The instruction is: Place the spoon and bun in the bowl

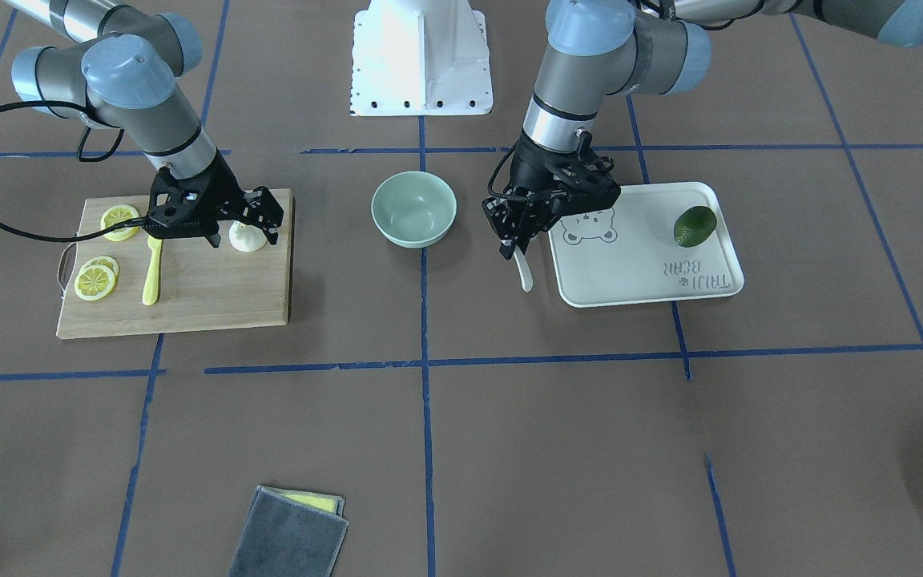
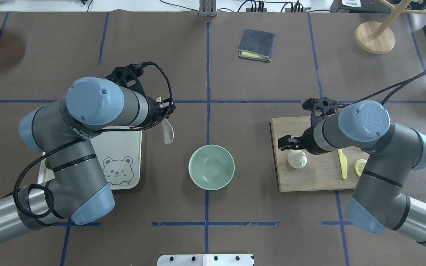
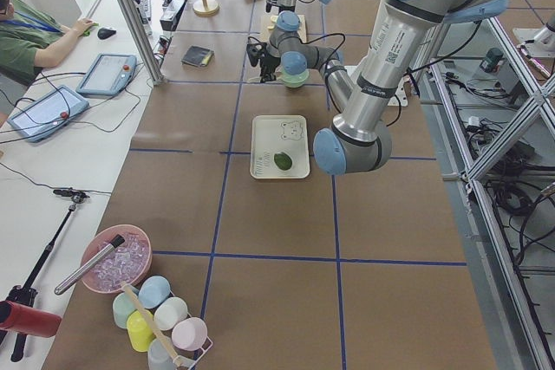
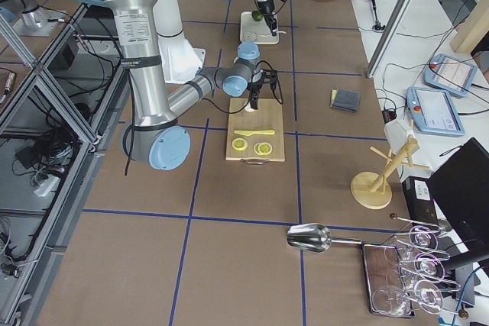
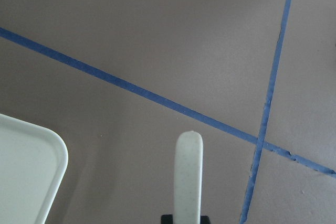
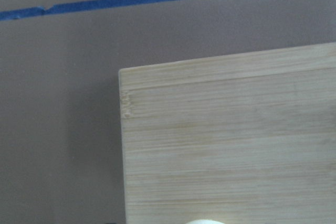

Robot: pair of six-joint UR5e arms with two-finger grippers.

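Observation:
The pale mint-green bowl point(image 1: 413, 210) stands empty at the table's middle, also in the overhead view point(image 2: 211, 167). My left gripper point(image 1: 516, 243) is shut on the off-white spoon point(image 1: 524, 272), held between the bowl and the tray; the spoon point(image 2: 167, 131) hangs from the jaws and shows in the left wrist view point(image 5: 189, 177). The white pleated bun point(image 1: 247, 239) sits on the wooden cutting board point(image 1: 213, 296). My right gripper point(image 1: 242, 234) is open, its fingers on either side of the bun point(image 2: 296, 159). The right wrist view shows only the bun's top point(image 6: 206, 221).
The white bear-print tray point(image 1: 638, 272) holds a dark green avocado point(image 1: 695, 225). Lemon slices point(image 1: 95, 280) and a yellow plastic knife point(image 1: 152, 272) lie on the board. A folded grey cloth point(image 1: 289, 533) lies on the operators' side.

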